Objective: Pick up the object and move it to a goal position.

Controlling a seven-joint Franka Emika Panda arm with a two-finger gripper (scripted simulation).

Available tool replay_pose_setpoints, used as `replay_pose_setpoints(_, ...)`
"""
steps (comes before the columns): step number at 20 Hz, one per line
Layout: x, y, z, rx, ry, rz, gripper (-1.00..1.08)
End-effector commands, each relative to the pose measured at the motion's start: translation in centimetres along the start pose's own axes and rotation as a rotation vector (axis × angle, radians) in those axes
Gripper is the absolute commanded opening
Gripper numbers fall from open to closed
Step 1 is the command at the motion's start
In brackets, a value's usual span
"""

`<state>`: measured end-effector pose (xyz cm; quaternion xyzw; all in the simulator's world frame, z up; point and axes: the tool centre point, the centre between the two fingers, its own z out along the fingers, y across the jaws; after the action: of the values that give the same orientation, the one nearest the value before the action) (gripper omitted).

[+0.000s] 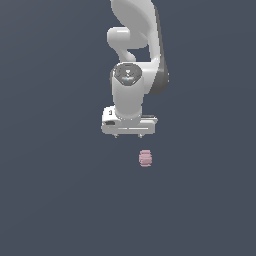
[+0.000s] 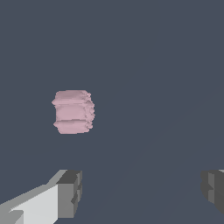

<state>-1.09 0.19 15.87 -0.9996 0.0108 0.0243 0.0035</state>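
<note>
Exterior view. You see the white Panda arm descending from the top edge against a plain slate-grey ground. Its gripper faces downward; only two short finger stubs show beneath the wide white body, so you cannot read the jaw spacing here. The object, pale pink and ridged, sits just below the gripper, offset toward the view's right, untouched.

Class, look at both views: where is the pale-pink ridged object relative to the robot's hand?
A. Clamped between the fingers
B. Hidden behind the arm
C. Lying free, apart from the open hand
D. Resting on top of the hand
C: the pink object lies alone on the dark surface, outside the gap between the spread fingers of the hand.
</note>
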Motion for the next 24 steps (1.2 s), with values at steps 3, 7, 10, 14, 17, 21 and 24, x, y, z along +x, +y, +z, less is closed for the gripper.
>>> replay_pose_setpoints(3,-0.1,-0.2,0.1,-0.001,-0.004,-0.001,1.0)
replay_pose_setpoints(7,-0.8,-1.3,1.2,-0.005,-0.032,-0.006,1.0)
replay_pose_setpoints(10,-1.2,-1.9,1.7,-0.008,-0.047,-0.009,1.0)
replay_pose_setpoints(14,-1.1,-1.8,1.7,-0.008,-0.045,-0.009,1.0)
replay_pose_setpoints(17,-0.8,-2.1,1.9,-0.008,-0.042,-0.011,1.0)
replay_pose_setpoints(21,0.1,-3.0,2.6,-0.01,-0.027,-0.019,1.0)
replay_pose_setpoints(24,1.2,-4.1,3.4,-0.011,-0.01,-0.028,1.0)
